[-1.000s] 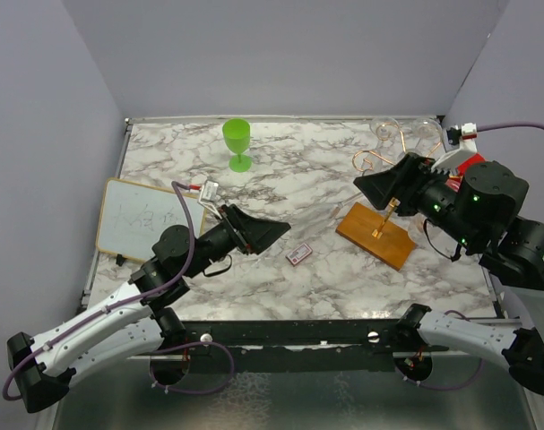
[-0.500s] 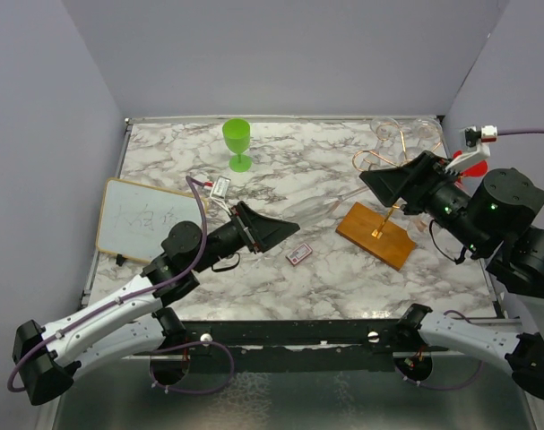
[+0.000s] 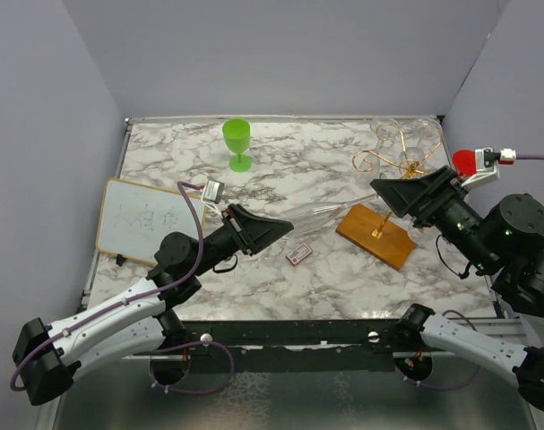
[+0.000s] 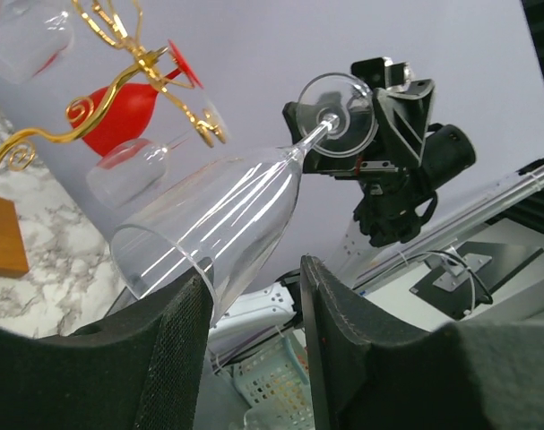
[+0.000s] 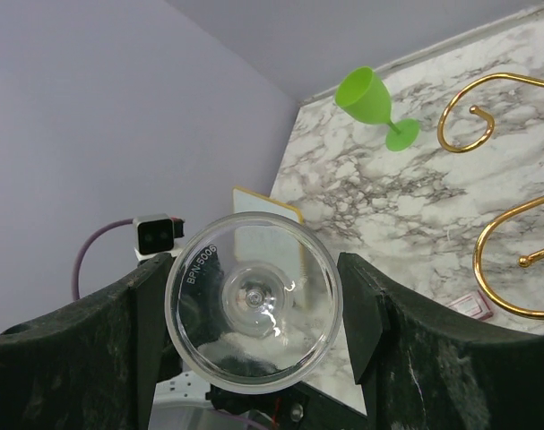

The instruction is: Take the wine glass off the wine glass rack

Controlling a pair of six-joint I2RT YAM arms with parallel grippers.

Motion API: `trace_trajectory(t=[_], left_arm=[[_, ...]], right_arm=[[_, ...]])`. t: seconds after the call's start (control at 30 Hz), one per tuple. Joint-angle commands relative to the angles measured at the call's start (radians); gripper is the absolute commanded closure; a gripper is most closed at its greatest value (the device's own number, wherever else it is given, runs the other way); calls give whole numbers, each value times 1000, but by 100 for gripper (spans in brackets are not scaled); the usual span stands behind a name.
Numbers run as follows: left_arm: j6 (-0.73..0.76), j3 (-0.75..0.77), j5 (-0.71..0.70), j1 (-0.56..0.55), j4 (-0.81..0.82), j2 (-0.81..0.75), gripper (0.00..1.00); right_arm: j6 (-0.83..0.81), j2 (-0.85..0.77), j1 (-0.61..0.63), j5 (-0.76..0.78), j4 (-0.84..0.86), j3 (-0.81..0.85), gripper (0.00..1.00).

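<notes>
Wine glass [image 4: 227, 215] level in mid-air, clear of the wine glass rack [image 3: 379, 235], round foot pinched between the 2 fingers of the right end effector [image 5: 254, 297], bowl mouth at the left end effector [image 4: 254, 279]. Cannot tell whether gripped there, fingers narrowly apart. Rack just beside the right end effector, standing on the tabletop [image 3: 325, 278].

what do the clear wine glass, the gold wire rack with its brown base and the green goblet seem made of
The clear long-stemmed wine glass looks like glass, possibly clear plastic: fully see-through, sharp highlights. The gold scrolled wire rack seems thin metal wire, shiny gold finish. Its flat brown base looks like smooth wood. The green goblet is probably plastic: uniform bright colour, soft sheen.
</notes>
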Motion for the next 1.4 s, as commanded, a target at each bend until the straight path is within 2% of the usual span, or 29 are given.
trace_trajectory(t=[0.0, 0.13, 0.27, 0.43, 0.5, 0.53, 0.73, 0.97, 1.07, 1.23, 1.3, 1.37], left_arm=[[-34, -6, 34, -2, 188, -15, 58], [-57, -13, 58, -1, 283, 2, 63], [-79, -19, 83, -2, 380, 25, 74], [-80, 11, 123, -1, 397, 54, 87], [-86, 17, 129, -1, 397, 67, 98], [-92, 17, 128, -1, 397, 71, 100], [-114, 44, 134, -1, 379, 102, 100], [-57, 80, 90, -1, 282, 77, 100], [-37, 70, 61, -1, 273, 59, 100], [11, 81, 34, -1, 230, 34, 100], [73, 109, 6, -1, 100, -6, 100], [176, 171, -38, -1, -101, -49, 100]], right_arm=[[58, -26, 2, 26, 69, -21, 68], [82, -50, 3, 27, 79, -43, 68], [97, -70, 3, 20, 85, -62, 68], [104, -92, 3, 27, 86, -74, 68], [98, -101, 3, 22, 91, -80, 66], [93, -105, 3, 20, 96, -84, 65], [17, -152, 3, 21, 168, -136, 51], [-83, -148, 3, 70, 161, -121, 15], [-119, -151, 3, 90, 171, -119, 6], [-192, -158, 3, 142, 176, -83, 0], [-239, -157, 3, 166, 176, -57, 0], [-288, -157, 3, 192, 169, -28, 0]])
